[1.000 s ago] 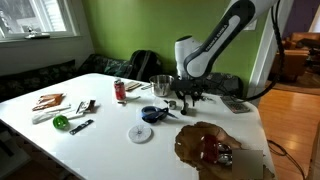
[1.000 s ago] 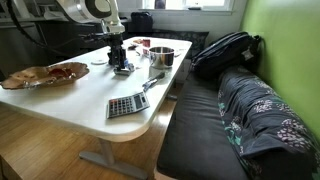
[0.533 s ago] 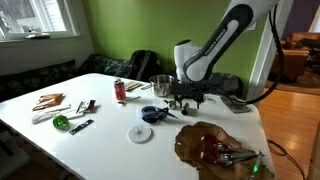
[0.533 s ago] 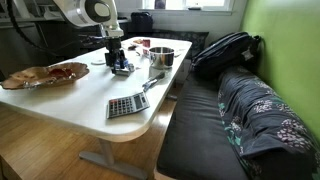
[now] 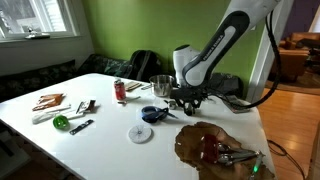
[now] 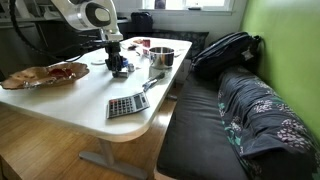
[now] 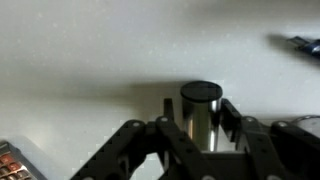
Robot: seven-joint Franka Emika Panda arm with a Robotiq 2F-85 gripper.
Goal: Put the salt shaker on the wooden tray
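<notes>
From the wrist view I have the short cylindrical metal salt shaker with its flat dark top lying on its side on the white desk, right between the two black jaws of the gripper. The jaws are drawn in narrow, one on each side of the shaker. They look as if they may be touching its sides, but the picture is soft and I cannot tell whether they actually clamp it. The linkage in the foreground hides the shaker's other end.

In both exterior views the shaker itself is lost to me. The gripper hangs low over the desk beside the small steel pot, and its dark body covers whatever sits under it. From the side angle the gripper is a dark clump with nothing separate to pick out.

The broad, glossy dark brown wooden tray with a wavy outline lies near the desk's front corner, apart from the gripper. It carries something red and a metal utensil that I cannot identify at this size. In an exterior view the tray sits at the far left, with the frame cutting off its left edge.

In the wrist view, a dark object at the upper right is cropped by the frame. A sliver of a calculator with coloured keys shows at the lower left.
</notes>
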